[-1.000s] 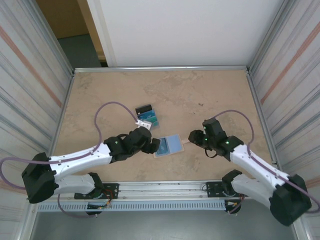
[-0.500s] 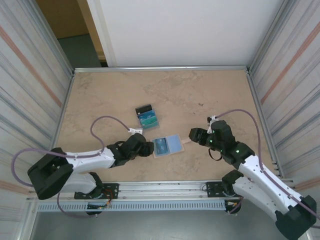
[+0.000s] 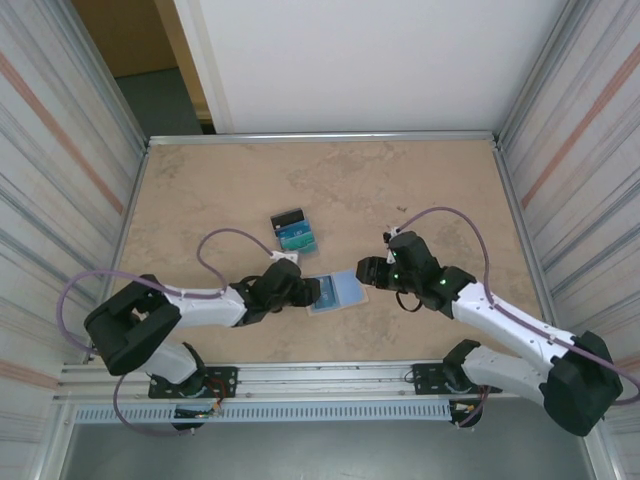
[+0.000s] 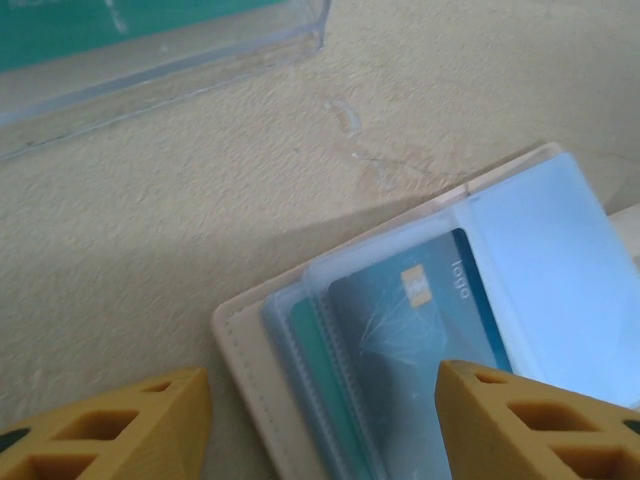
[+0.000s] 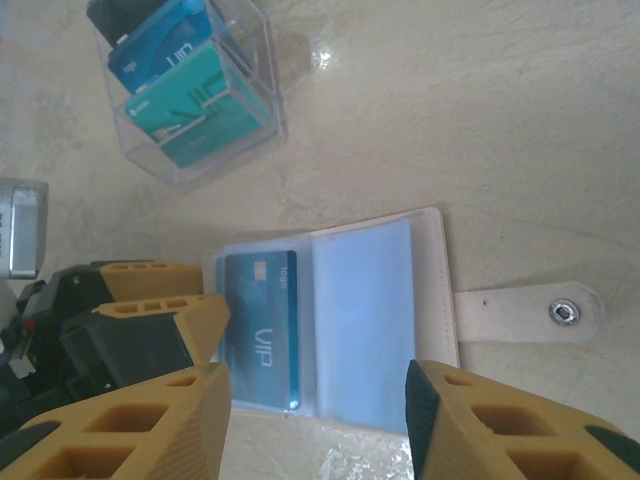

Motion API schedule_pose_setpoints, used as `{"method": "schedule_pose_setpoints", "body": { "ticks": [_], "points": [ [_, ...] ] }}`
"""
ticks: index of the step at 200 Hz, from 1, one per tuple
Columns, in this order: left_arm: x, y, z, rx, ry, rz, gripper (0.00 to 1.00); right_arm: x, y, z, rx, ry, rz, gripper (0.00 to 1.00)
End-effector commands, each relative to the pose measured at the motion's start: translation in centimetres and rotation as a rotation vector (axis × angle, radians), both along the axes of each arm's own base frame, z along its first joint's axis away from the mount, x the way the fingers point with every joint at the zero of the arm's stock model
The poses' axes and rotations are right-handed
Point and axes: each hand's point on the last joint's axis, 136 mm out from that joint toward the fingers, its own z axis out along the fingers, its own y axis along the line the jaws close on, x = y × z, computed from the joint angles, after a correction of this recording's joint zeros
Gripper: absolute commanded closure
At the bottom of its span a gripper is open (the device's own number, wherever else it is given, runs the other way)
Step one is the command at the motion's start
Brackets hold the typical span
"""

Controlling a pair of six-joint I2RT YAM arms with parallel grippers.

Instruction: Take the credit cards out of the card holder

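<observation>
Top external: card holder point(image 3: 335, 292) lying open on table point(image 3: 400, 190), long axis running left-right. Left gripper point(image 3: 311, 291) nearer, jaws standing apart, straddling card-bearing end; blue card point(image 4: 420, 320) sitting there. Right gripper point(image 3: 366, 272) hovering spread beside tab end, gripping nothing.

The card holder point(image 3: 338, 290) lies open and flat on its tan-beige cover, light-blue inner faces up, just in front of the left gripper point(image 4: 320, 388), whose spread fingers straddle its near corner. A blue credit card point(image 5: 260, 330) with a chip and "VIP" print sits in the clear sleeve of the page nearest that gripper, with a teal card point(image 4: 315, 370) edge-on behind it. The closure tab point(image 5: 525, 312) with its metal snap point(image 5: 565, 313) lies flat on the far side.
</observation>
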Motion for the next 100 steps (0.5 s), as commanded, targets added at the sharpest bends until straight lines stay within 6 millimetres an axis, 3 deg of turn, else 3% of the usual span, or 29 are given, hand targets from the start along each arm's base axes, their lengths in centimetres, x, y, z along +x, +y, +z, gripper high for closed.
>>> {"method": "schedule_pose_setpoints", "body": {
  "ticks": [1,42,100],
  "points": [
    [0.3,-1.5,0.2,-0.019,-0.005,-0.055,0.39,0.5,1.0,0.4,0.049,0.015,0.001,0.51],
    [1.1,-1.6,0.2,0.012,-0.016,-0.089,0.4,0.3,2.2,-0.9,0.085,0.09,0.04,0.61],
    [0.7,0.6,0.5,0.108,0.005,-0.055,0.41,-0.1,3.9,-2.4,0.138,0.165,0.08,0.63]
  ]
}}
